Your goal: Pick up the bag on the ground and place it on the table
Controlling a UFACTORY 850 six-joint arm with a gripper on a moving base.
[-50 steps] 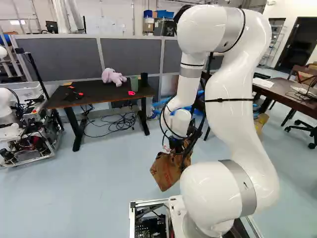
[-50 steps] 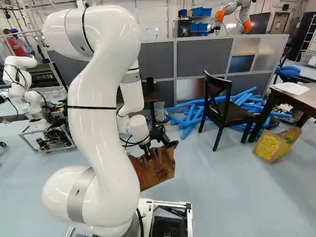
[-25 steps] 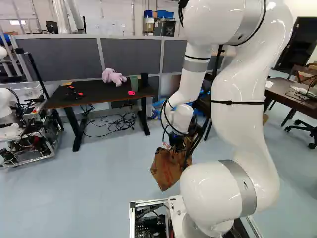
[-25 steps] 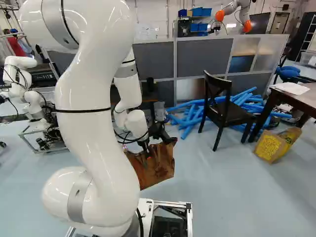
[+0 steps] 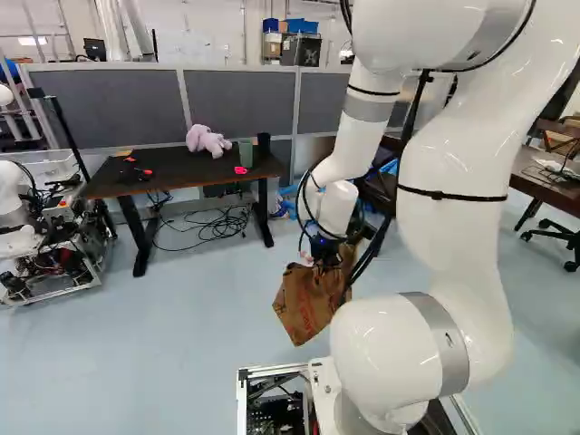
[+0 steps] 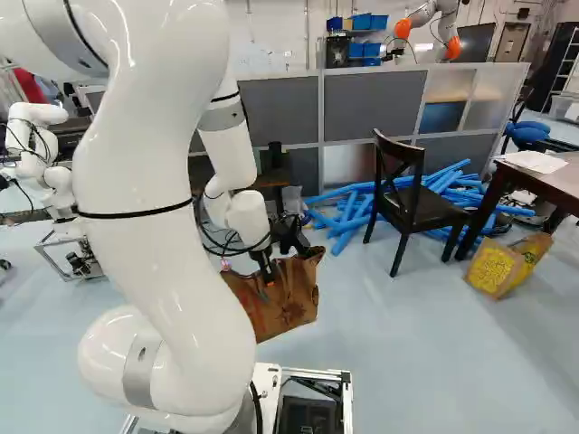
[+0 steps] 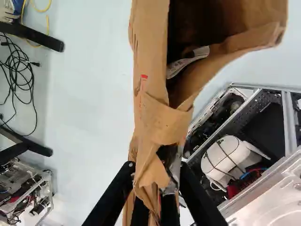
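My gripper [image 6: 264,271] is low in front of the base, by the top of the brown paper bag [image 6: 285,303]. In the left base view the bag [image 5: 308,306] hangs tilted just ahead of the base's frame, partly behind my arm. In the wrist view the gripper [image 7: 157,178] is shut on crumpled paper at the bag's edge, with a finger on each side; the bag's open mouth shows ahead of the fingers. Its bottom hangs clear of the floor. A dark table [image 5: 186,172] stands farther off in the left base view.
A plush toy [image 5: 207,140], a green cup [image 5: 246,152] and small red things are on that table. Another robot [image 5: 36,217] stands left of it. A black chair [image 6: 412,194], blue tubes [image 6: 353,212], a second table [image 6: 552,181] and a yellow-brown bag [image 6: 507,264] are at the right.
The arm's upper links have swung back toward the cameras and the wrist has tilted slightly. The bag has shifted only a little with the gripper. The base has not moved.
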